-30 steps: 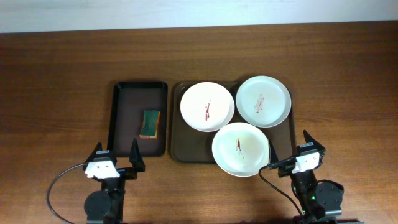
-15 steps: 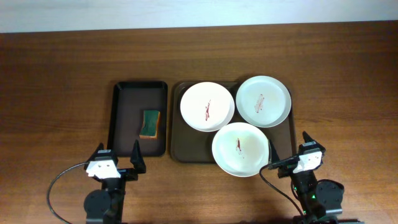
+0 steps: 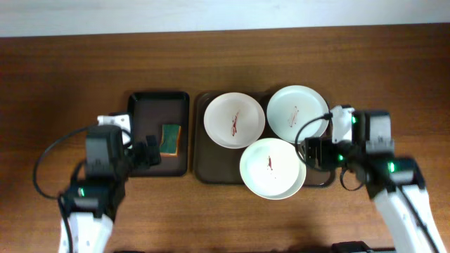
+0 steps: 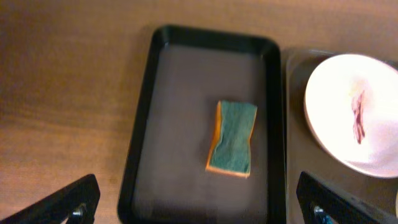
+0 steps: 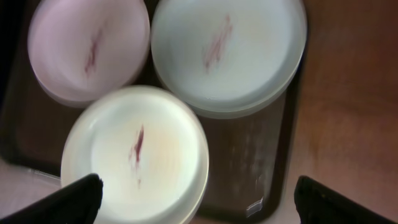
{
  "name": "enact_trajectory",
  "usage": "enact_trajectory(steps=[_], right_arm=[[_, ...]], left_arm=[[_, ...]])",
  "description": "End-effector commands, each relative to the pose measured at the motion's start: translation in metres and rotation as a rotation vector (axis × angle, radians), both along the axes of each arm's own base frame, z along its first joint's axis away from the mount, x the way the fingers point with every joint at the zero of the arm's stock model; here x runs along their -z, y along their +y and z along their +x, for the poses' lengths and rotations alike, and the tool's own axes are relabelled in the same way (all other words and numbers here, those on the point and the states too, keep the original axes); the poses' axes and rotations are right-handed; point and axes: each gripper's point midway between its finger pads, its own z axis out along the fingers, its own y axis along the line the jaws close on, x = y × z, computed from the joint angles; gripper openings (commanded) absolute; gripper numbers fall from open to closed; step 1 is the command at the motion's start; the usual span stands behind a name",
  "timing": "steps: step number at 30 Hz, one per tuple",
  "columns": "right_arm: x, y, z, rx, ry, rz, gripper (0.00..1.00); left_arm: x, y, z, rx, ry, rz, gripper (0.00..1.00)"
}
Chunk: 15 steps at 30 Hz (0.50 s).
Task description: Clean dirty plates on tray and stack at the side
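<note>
The three plates lie all on the tray, which stands in the middle of the wooden table. The left plate and the right plate sit side by side along the far part of the tray, with their rims very close. The front plate lies nearer to the robot, below the gap between them, and its near edge goes out over the near rim of the tray. It meets the rims of the two others; whether it only touches them or lies a little upon them, I cannot tell. Each plate has a thin reddish-brown smear in the middle, and the one on the right plate is the palest.

The right gripper hangs above the right part of the tray, just beside the front plate and the right plate. Its two fingers are spread wide, with nothing between them.

At the left of the tray, just beside it, stands a narrower black tray. In it lies a sponge, green on top with a yellow-orange side, nearer to the right wall of this tray. The left gripper hangs over the near part of the black tray, close to the sponge but not touching it, with its fingers also spread wide and holding nothing.
</note>
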Motion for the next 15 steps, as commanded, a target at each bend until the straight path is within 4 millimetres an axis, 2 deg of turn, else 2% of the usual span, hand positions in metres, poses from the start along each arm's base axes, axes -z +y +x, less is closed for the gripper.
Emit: enact_trajectory(steps=[1, 4, 9, 10, 11, 14, 15], right_arm=[[-0.001, 0.006, 0.010, -0.005, 0.082, 0.035, 0.99], [0.008, 0.010, 0.006, -0.015, 0.158, 0.055, 0.99], [0.008, 0.010, 0.006, -0.015, 0.157, 0.055, 0.99], [0.008, 0.010, 0.006, -0.015, 0.158, 0.055, 0.99], [0.008, 0.010, 0.006, -0.015, 0.158, 0.055, 0.99], [0.008, 0.010, 0.006, -0.015, 0.157, 0.055, 0.99], [0.008, 0.010, 0.006, -0.015, 0.157, 0.055, 0.99]], left_arm=[[-0.013, -0.002, 0.022, 0.016, 0.111, 0.007, 0.99], [0.003, -0.002, 0.030, 0.016, 0.165, 0.009, 1.00], [0.022, -0.023, 0.061, 0.084, 0.152, -0.059, 0.98], [0.038, -0.029, 0.069, 0.115, 0.179, -0.042, 0.94], [0.047, -0.033, 0.071, 0.137, 0.199, -0.030, 0.91], [0.091, -0.048, 0.074, 0.204, 0.309, -0.001, 0.84], [0.104, -0.052, 0.074, 0.216, 0.337, 0.002, 0.75]])
